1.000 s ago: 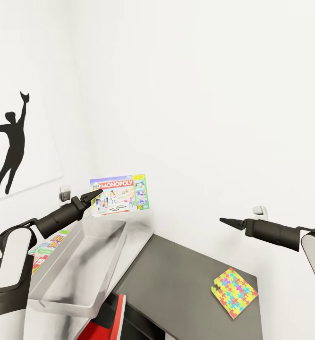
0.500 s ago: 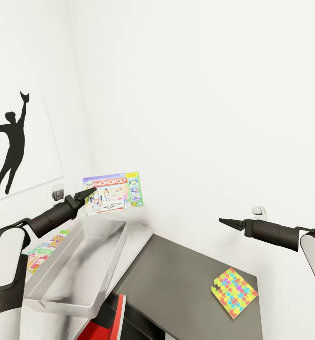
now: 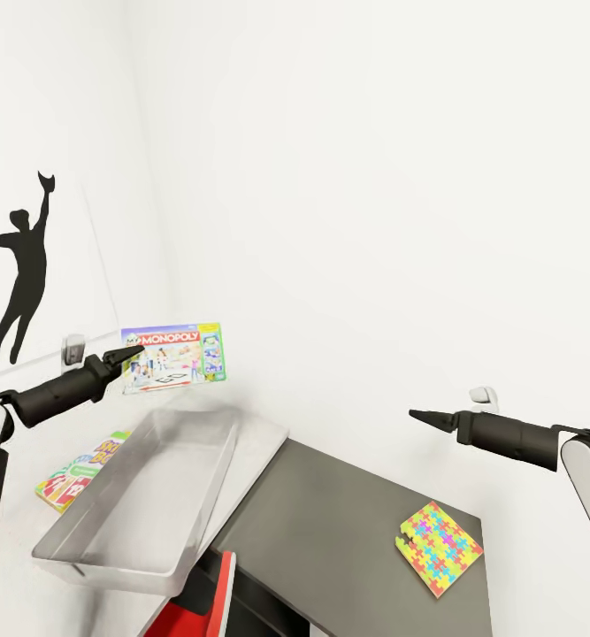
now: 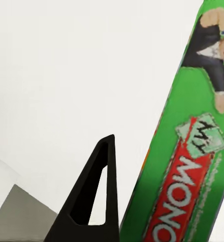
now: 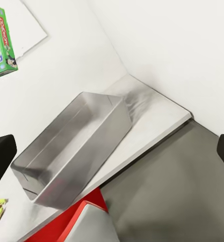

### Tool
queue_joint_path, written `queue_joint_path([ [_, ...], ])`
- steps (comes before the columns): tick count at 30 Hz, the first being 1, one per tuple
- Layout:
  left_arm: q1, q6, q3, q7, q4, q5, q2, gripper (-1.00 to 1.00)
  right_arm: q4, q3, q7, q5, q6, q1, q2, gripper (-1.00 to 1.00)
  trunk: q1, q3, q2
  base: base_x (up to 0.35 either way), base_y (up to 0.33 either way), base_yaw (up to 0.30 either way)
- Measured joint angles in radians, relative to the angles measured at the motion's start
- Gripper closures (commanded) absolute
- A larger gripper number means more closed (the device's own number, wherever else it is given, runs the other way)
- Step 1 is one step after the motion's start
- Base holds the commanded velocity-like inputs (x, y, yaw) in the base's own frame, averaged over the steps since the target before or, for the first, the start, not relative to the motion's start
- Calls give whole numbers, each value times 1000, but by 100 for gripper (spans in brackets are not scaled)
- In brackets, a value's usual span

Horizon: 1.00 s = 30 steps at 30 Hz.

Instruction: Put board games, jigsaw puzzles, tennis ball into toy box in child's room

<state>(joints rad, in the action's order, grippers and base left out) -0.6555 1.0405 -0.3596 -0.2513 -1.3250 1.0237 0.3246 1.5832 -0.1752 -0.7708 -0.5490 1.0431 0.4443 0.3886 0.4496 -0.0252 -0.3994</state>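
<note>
Nearest, a colorful jigsaw puzzle (image 3: 439,548) lies flat on a dark surface. Past it the grey toy box (image 3: 144,491) sits on the pale table (image 3: 255,442). Right gripper (image 3: 416,414) hangs spread wide, holding nothing. Farther up, the left gripper (image 3: 134,352) pinches a Monopoly box (image 3: 174,357) over the toy box.

White walls (image 3: 374,177) meet in a corner. Black silhouette picture (image 3: 20,265) of a reaching figure on the left one. Small white fitting (image 3: 483,395) on the right arm. Red object (image 3: 197,610) below the desk edge.
</note>
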Motion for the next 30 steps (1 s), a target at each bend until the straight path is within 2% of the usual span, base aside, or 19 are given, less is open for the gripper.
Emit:
queue_joint_path([
  [1, -9, -1, 9, -2, 29, -10, 19, 100, 0, 0, 0, 0, 0, 0, 0, -100, 0, 0, 0, 0, 0, 0],
  [3, -26, 1, 27, -14, 91, -8, 56, 100, 0, 1, 1, 0, 0, 0, 0, -100, 0, 0, 0, 0, 0, 0],
  [5, -40, 1, 53, -47, 158, -9, 89, 100, 0, 2, 2, 0, 0, 1, -1, -100, 0, 0, 0, 0, 0, 0],
  [6, -40, 1, 53, -48, 159, -7, 90, 100, 0, 2, 2, 0, 0, 1, -1, -100, 0, 0, 0, 0, 0, 0],
  [7, -47, 3, 71, -73, 192, 0, 105, 100, 0, 2, 3, 0, 0, 1, -1, -100, 0, 0, 0, 0, 0, 0],
  [8, -55, 1, 93, -101, 223, -10, 120, 100, 0, 2, 3, 0, 0, 0, -1, -100, 0, 0, 0, 0, 0, 0],
  [9, -55, 1, 94, -103, 224, -11, 121, 100, 0, 2, 3, 0, 0, 0, -1, -100, 0, 0, 0, 0, 0, 0],
  [10, -63, 2, 118, -133, 252, -5, 135, 100, 0, 2, 3, 0, 0, 0, -1, -100, 0, 0, 0, 0, 0, 0],
  [12, -81, -1, 177, -196, 305, -15, 163, 100, 0, 3, 3, 0, 0, 0, -1, -100, 0, 0, 0, 0, 0, 0],
  [13, -81, -1, 178, -197, 306, -14, 164, 100, 0, 3, 3, 0, 0, 0, -1, -100, 0, 0, 0, 0, 0, 0],
  [16, -111, -5, 278, -268, 373, -24, 191, 100, 0, 4, 3, 0, 0, 0, -2, -100, 0, 0, 0, 0, 0, 0],
  [17, -111, -5, 278, -269, 374, -23, 192, 100, 0, 4, 3, 0, 0, 0, -2, -100, 0, 0, 0, 0, 0, 0],
  [19, -134, -6, 340, -299, 414, -28, 202, 100, 0, 4, 2, -2, 0, 0, -1, -100, 0, 0, 0, 0, 0, 0],
  [22, -166, -5, 411, -331, 469, -33, 211, 100, 0, 18, 1, -4, 0, 2, -1, -100, 0, 0, 0, 0, 0, 0],
  [25, -194, -6, 462, -349, 513, -39, 218, 100, 0, 46, 0, -5, 0, 5, -1, -100, 0, 0, 0, 0, 0, 0],
  [26, -194, -6, 463, -350, 513, -39, 218, 100, 0, 46, 0, -5, 0, 5, -1, -100, 0, 0, 0, 0, 0, 0],
  [27, -215, -6, 489, -355, 545, -54, 220, 100, 0, 64, -1, -6, 0, 7, -1, -100, 0, 0, 0, 0, 0, 0],
  [28, -228, -9, 500, -358, 566, -79, 221, 100, 0, 72, -1, -6, 0, 7, -1, -100, 0, 0, 0, 0, 0, 0],
  [30, -256, -7, 514, -361, 610, -108, 223, 100, 0, 83, -2, -7, 0, 8, 0, -100, 0, 0, 0, 0, 0, 0],
])
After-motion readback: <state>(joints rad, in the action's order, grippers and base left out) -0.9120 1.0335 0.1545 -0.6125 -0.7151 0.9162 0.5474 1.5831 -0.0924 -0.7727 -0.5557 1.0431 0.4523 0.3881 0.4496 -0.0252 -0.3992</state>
